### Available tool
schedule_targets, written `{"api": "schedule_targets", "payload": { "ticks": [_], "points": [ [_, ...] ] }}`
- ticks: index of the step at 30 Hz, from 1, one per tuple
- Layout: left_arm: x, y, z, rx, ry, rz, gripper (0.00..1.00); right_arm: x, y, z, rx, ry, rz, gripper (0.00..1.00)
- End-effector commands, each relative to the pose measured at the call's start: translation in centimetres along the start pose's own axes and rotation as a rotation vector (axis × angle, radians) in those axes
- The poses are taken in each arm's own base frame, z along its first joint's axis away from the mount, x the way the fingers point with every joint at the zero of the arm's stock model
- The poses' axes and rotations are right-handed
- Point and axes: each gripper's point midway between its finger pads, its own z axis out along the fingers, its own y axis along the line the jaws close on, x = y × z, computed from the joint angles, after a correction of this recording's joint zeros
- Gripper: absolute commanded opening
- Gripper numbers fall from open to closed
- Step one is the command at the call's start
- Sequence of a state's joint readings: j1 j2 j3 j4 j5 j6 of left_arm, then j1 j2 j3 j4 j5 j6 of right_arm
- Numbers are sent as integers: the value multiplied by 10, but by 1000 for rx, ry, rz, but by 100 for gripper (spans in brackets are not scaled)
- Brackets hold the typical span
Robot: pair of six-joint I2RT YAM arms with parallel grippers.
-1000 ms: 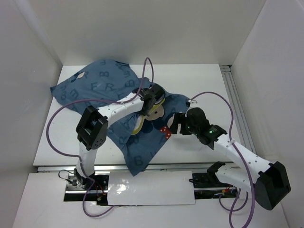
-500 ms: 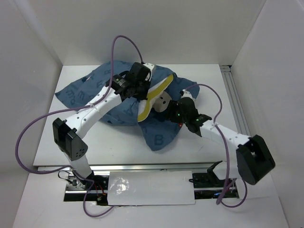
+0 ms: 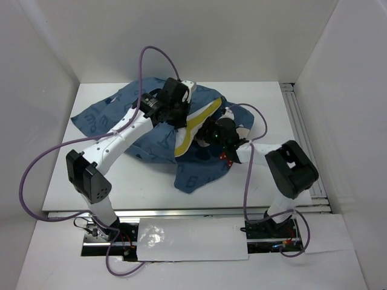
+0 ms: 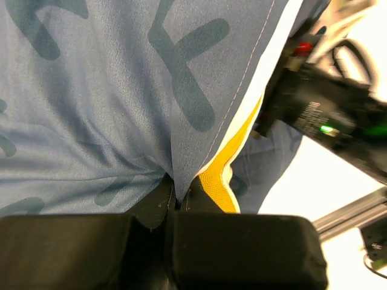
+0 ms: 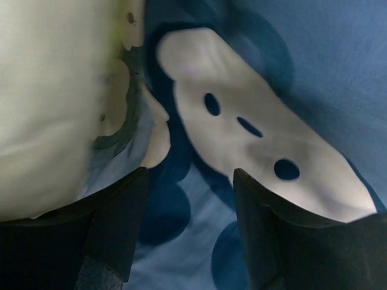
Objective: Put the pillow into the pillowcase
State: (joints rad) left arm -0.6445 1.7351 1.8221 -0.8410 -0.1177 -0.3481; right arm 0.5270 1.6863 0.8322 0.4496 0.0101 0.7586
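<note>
White table [image 3: 124, 181], one pillowcase [image 3: 192, 175], one pillow [image 3: 195, 124], left jaws pinching pillowcase, right jaws spread

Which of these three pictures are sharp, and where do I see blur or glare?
Top external view: sharp, evenly lit, glare on the white plate at the bottom. Left wrist view: pillowcase weave crisp, upper right corner washed out. Right wrist view: soft throughout, the pillow pale and blurred.

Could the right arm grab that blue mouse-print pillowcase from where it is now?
Probably yes. The right tool stands open right at the pillowcase, with a printed mouse face just below it, and nothing looks to be in the way.
</note>
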Motion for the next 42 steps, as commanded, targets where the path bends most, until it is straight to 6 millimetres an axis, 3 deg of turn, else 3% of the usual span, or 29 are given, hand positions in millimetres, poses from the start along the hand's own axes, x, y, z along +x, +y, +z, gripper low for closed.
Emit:
{"api": "schedule_targets", "payload": {
  "ticks": [1, 7, 9, 14, 22, 26, 28, 29, 30, 33, 38, 41, 42],
  "points": [
    [-44, -15, -23, 111, -146, -67, 0, -31, 33, 19, -155, -137, 45, 66],
    [-47, -21, -33, 183, -166, -85, 0, -32, 23, 36, -129, -205, 64, 69],
    [-48, -18, -35, 188, -174, -90, 0, -42, 34, 36, -172, -245, 67, 70],
    [-44, -14, -34, 202, -158, -111, 0, -42, 44, 44, -224, -259, 85, 70],
    [-43, -27, -42, 299, -156, -104, 0, -47, 58, 47, -317, -379, 172, 70],
    [-45, -26, -48, 310, -171, -115, 0, -60, 67, 50, -342, -443, 210, 64],
    [-46, -26, -52, 312, -180, -114, 0, -67, 66, 57, -313, -461, 218, 53],
    [-44, -26, -54, 312, -179, -114, 0, -65, 63, 59, -298, -456, 228, 44],
    [-45, -24, -53, 300, -182, -116, 0, -67, 65, 60, -299, -457, 229, 27],
    [-41, -17, -50, 277, -176, -136, 0, -66, 55, 58, -239, -455, 230, 0],
    [-43, 6, -50, 232, -192, -178, 0, -55, 24, 46, -130, -399, 207, 0],
    [-46, 9, -57, 250, -208, -194, 0, -41, 27, 50, -127, -310, 131, 0],
    [-46, 8, -58, 260, -205, -192, 0, -43, 32, 49, -136, -303, 69, 9]
  ]
}}
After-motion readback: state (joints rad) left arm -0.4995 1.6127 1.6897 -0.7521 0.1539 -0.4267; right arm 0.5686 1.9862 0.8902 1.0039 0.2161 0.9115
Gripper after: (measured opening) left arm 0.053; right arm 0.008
